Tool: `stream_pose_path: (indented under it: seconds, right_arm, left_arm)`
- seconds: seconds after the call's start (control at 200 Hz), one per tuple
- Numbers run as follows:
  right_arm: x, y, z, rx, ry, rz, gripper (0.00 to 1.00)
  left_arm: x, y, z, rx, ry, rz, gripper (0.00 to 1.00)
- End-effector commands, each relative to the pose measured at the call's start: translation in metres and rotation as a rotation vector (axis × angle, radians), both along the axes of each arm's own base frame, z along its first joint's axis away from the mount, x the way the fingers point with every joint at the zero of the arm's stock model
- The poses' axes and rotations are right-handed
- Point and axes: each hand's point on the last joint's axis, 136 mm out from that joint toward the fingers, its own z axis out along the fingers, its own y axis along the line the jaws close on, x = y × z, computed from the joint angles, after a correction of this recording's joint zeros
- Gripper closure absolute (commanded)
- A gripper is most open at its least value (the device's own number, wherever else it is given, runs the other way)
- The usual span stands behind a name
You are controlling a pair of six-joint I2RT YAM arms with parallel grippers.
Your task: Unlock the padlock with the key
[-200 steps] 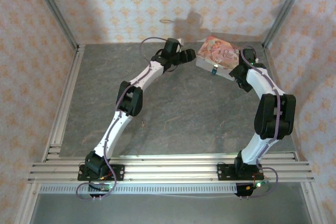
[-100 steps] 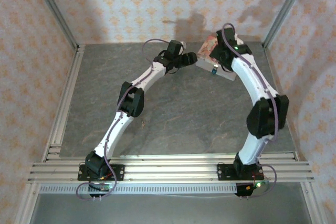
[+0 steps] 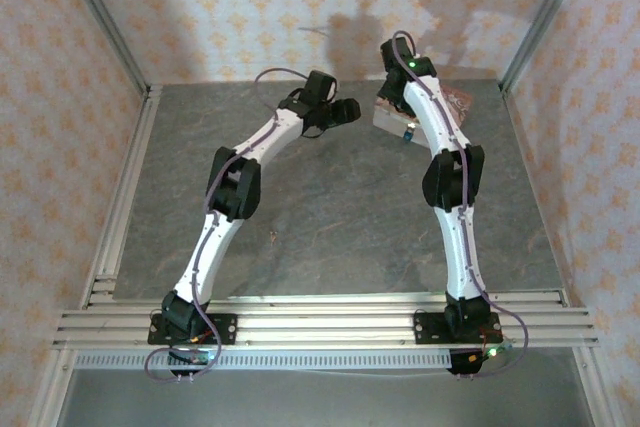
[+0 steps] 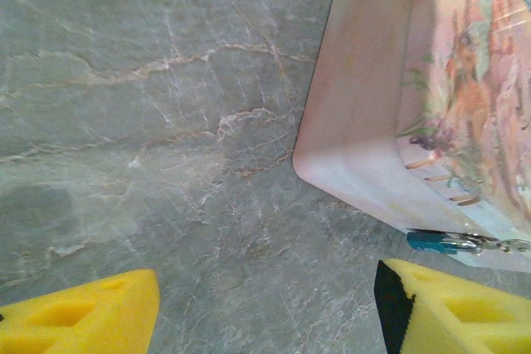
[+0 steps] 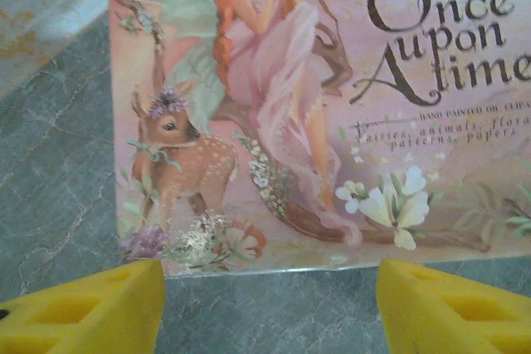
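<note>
The padlock (image 4: 431, 241), blue-bodied with a thin silvery shackle, hangs at the front of the pink floral box (image 4: 365, 113); from above the padlock (image 3: 408, 133) shows at the box's near side. My left gripper (image 4: 265, 321) is open over bare table just left of the box, its right fingertip (image 4: 448, 304) close below the padlock. My right gripper (image 5: 270, 312) hovers open above the box lid (image 5: 315, 105), at its edge. A tiny dark sliver, likely the key (image 3: 272, 236), lies on the table near the left arm's lower link.
The grey stone table (image 3: 340, 207) is walled by patterned panels, with an aluminium rail (image 3: 125, 197) on the left. The right arm (image 3: 440, 137) reaches over the box and hides much of it. Open floor lies between the arms.
The right arm has swung from the box's right side up and over it, toward the back. The left gripper has drawn slightly left, away from the box.
</note>
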Motion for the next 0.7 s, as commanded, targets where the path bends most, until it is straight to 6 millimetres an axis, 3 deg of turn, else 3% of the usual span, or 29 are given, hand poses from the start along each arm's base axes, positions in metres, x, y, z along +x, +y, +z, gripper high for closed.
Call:
stream_pose_path:
  seconds: [0.0, 0.696]
  right_arm:
    - [-0.008, -0.011, -0.011, 0.014, 0.057, -0.014, 0.35]
    - [-0.017, -0.023, -0.075, 0.112, 0.211, -0.061, 0.33]
  left_arm:
    - [-0.003, 0.012, 0.017, 0.021, -0.025, -0.007, 0.3]
    - [-0.028, 0.028, 0.006, 0.062, -0.003, -0.036, 0.3]
